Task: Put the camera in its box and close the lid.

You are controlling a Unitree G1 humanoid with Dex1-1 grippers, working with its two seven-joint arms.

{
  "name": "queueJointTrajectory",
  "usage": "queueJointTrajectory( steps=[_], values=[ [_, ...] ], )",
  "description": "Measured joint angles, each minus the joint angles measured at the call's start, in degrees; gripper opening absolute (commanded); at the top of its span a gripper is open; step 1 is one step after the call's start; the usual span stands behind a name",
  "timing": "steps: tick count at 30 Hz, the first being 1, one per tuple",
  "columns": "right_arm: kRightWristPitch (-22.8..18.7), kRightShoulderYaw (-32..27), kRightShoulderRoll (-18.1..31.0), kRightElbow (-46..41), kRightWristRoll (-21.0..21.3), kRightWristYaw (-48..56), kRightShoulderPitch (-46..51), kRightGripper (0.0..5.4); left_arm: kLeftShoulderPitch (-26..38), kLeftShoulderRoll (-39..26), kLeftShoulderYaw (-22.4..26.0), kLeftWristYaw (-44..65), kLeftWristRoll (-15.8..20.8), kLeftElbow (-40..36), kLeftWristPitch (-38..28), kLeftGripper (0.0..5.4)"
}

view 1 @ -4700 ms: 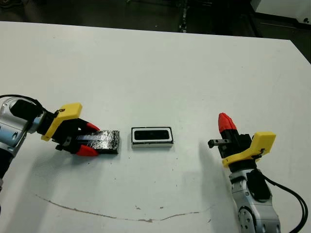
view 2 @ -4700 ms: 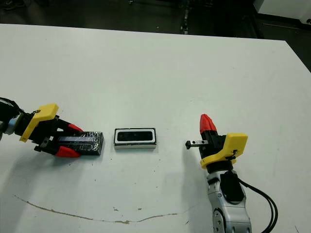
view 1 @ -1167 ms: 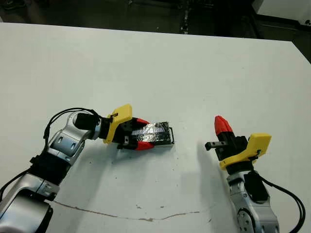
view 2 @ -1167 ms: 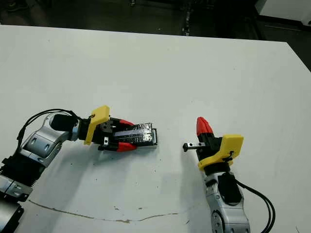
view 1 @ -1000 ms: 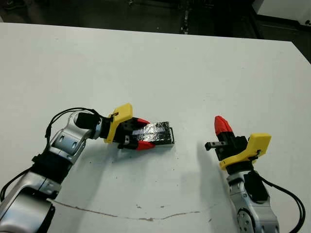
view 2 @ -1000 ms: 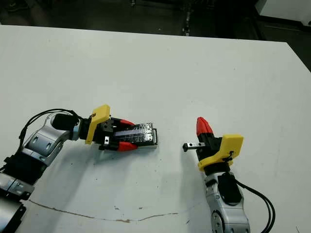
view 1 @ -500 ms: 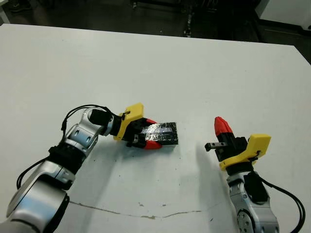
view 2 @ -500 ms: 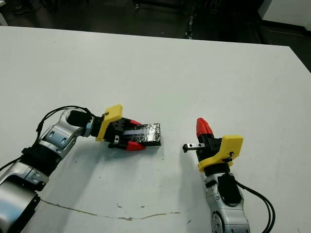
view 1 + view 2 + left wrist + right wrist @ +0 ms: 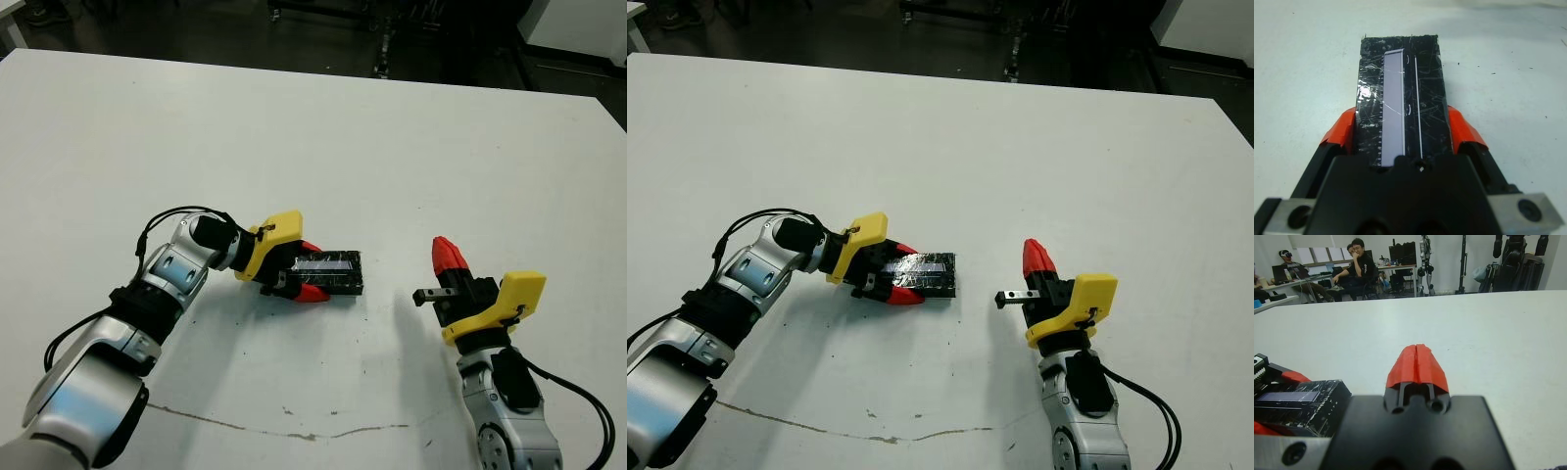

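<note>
silver jointed arms, black cables, yellow wrist brackets, red-tipped fingers point(image 9: 447, 257), perhaps screws in grey plates.

A robotics lab: beyond the white table point(image 9: 1508, 328), seated people point(image 9: 1359, 264) at desks point(image 9: 1396, 268) in the upper left, equipment stands point(image 9: 1463, 262) in the upper right.

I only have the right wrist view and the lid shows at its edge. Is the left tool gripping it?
Observer: Yes, the left tool has a red finger on each long side of the lid.
Operator: Any white box rim showing?
Observer: None in the head views; the lid lies flat where it sits.
Operator: And my right tool?
Observer: The right tool is shut, apart from the lid, holding nothing.
</note>
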State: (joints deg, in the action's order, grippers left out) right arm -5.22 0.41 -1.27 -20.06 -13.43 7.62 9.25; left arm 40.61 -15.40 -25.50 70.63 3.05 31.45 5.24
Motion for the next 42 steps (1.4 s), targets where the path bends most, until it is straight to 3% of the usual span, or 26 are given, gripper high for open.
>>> queueJointTrajectory(
  steps=[5,14,26,42],
  values=[
    [0.0,0.0,-0.05,0.0,-0.22,0.02,0.03,0.0,0.97,-0.07,-0.66,-0.33,-2.01,-0.66,-1.15,4.2],
    [0.0,0.05,-0.02,0.01,0.17,0.05,0.04,0.0,1.86,-0.73,-0.14,-0.77,-2.08,0.19,-2.25,5.39],
    [0.06,0.28,-0.09,0.12,0.67,0.08,0.01,0.0,-3.66,-4.64,3.52,-2.7,-0.79,-7.33,-2.33,5.39],
    [0.01,0.4,-0.14,0.18,0.54,0.14,-0.32,0.0,-15.14,-20.62,18.0,2.06,10.36,-22.21,6.72,5.39]
  ],
)
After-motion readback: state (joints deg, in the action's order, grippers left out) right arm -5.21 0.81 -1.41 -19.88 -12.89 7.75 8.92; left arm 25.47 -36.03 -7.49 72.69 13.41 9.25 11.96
